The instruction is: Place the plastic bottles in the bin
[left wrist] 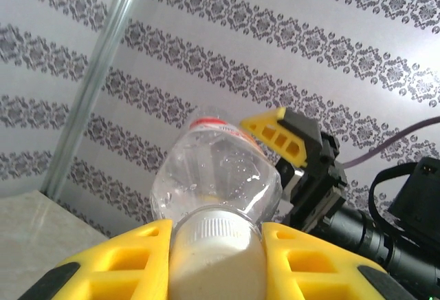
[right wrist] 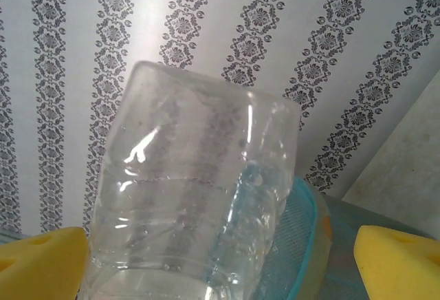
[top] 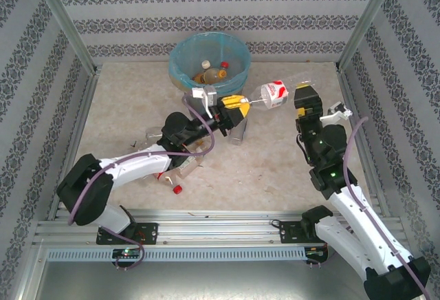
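Note:
A clear plastic bottle (top: pixel 275 93) with a red and white label hangs sideways above the table, just right of the bin (top: pixel 180 66). My left gripper (top: pixel 240 102) is shut on its white cap (left wrist: pixel 216 234), the yellow fingers (left wrist: pixel 110 262) pressing it from both sides. My right gripper (top: pixel 300 88) stands open at the bottle's clear base (right wrist: pixel 196 197), one yellow fingertip (right wrist: pixel 41 265) on each side and neither touching it. The round grey-blue bin with its light-blue bag holds up to three bottles (top: pixel 210 74).
More bottles lie on the table under my left arm: a clear one (top: pixel 237 135), another (top: pixel 151 135), and one with a red cap (top: pixel 177 188). Patterned walls and metal posts close in the table. The bin's rim (right wrist: pixel 309 231) sits just behind the held bottle.

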Available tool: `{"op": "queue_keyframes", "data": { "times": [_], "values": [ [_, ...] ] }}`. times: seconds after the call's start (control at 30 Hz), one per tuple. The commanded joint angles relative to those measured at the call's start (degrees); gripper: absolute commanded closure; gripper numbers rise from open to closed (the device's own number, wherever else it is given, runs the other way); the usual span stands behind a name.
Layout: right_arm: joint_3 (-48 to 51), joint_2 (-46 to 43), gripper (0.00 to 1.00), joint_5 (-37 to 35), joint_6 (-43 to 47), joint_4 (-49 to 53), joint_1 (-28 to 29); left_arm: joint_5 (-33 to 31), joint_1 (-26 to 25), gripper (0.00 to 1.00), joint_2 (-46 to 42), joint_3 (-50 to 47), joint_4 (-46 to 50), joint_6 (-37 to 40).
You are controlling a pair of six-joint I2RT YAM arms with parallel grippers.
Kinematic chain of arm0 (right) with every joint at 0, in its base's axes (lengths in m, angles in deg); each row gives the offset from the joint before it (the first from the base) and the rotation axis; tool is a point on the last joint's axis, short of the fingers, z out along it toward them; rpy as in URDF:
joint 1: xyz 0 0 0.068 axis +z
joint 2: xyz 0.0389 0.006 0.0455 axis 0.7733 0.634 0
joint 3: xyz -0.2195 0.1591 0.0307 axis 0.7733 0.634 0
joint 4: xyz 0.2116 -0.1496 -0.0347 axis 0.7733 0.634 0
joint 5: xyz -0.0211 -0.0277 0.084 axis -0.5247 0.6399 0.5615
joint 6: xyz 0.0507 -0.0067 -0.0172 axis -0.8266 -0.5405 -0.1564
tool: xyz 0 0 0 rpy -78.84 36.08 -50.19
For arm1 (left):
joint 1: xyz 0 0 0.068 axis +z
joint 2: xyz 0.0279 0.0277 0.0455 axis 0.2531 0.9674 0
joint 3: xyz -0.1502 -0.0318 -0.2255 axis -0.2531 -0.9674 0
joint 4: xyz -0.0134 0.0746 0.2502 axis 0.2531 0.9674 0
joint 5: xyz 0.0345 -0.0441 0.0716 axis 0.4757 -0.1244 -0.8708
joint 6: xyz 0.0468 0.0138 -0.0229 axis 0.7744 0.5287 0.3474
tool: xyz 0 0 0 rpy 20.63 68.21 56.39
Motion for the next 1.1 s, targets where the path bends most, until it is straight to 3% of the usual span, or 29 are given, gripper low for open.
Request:
{"op": "queue_keyframes", "data": {
  "times": [0.0,0.43,0.6,0.77,0.93,1.07],
  "values": [
    [-2.22,-2.02,0.02,-0.96,3.89,2.97,0.72,-4.47,0.01,1.0,-4.11,3.73,0.85,6.55],
    [-8.16,-0.23,0.02,4.41,13.0,6.56,4.37,-12.82,5.39,1.0,-9.89,13.45,18.78,21.04],
    [-6.09,-1.92,0.02,2.31,12.98,6.96,4.42,-18.66,11.55,1.0,-10.21,27.23,47.22,23.02],
    [-3.95,-4.42,0.02,-0.5,13.62,7.33,4.4,-17.2,18.8,1.0,-6.55,42.86,76.3,27.78],
    [-3.5,-4.62,0.02,-1.45,15.48,7.79,4.26,-18.81,20.04,1.0,1.44,58.53,103.06,36.38],
    [-3.3,-3.7,0.02,-0.6,15.12,7.53,4.24,-19.24,20.04,1.0,6.8,67.25,113.57,38.59]
  ]
}}
